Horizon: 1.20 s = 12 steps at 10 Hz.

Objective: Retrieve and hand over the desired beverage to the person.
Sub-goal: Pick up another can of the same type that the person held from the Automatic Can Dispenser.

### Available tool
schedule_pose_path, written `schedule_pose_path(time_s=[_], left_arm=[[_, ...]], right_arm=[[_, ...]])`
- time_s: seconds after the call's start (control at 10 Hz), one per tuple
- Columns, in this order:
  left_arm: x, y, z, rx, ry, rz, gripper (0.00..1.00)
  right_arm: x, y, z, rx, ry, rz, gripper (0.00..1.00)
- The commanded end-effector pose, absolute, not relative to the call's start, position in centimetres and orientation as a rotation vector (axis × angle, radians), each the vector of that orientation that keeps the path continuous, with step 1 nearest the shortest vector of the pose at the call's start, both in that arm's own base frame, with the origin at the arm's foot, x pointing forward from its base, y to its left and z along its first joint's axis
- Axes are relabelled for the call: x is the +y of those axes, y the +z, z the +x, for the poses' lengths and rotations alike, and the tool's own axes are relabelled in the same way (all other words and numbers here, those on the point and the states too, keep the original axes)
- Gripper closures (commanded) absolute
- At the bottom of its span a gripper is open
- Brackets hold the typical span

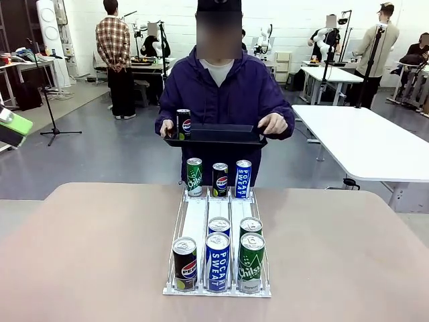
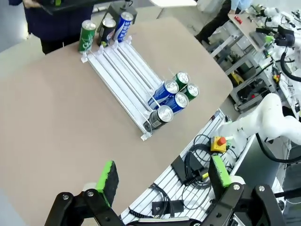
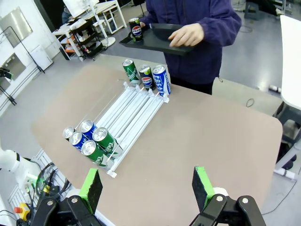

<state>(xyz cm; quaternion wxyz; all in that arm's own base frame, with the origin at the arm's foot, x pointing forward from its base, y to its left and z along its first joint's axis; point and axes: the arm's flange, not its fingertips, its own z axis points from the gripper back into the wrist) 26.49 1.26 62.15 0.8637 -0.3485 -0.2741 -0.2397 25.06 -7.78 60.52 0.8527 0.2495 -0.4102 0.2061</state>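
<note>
Currently, my left claw (image 2: pixel 164 176) and right claw (image 3: pixel 147 184) hang spread and empty, cans (image 1: pixel 218 251) racked in a white rack (image 1: pixel 196 221) mid-frame on the bench (image 1: pixel 80 255) for easy reach, the person (image 1: pixel 218 87) at top centre holding out a tray (image 1: pixel 221 141), bearing one Pepsi can (image 1: pixel 184 124), presumably to receive.

floor (image 1: pixel 100 154): grey | wall (image 1: pixel 288 13): white | table (image 1: pixel 362 144): white, right side

Person (image 1: pixel 221 94) in navy-purple — black tray (image 1: pixel 224 134)
</note>
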Motion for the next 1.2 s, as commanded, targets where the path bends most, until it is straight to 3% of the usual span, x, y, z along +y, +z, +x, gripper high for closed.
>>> schedule_pose_path(time_s=[0.0, 1.1], left_arm=[[1.2, 63.1, 25.8, -0.632, -0.575, -0.741, 0.00], [1.4, 63.9, 25.5, -0.622, -0.579, -0.719, 0.00]], right_arm=[[-7.7, 60.4, 25.2, -0.863, 0.450, 0.553, 0.00], [-7.7, 60.4, 25.2, -0.863, 0.450, 0.553, 0.00]])
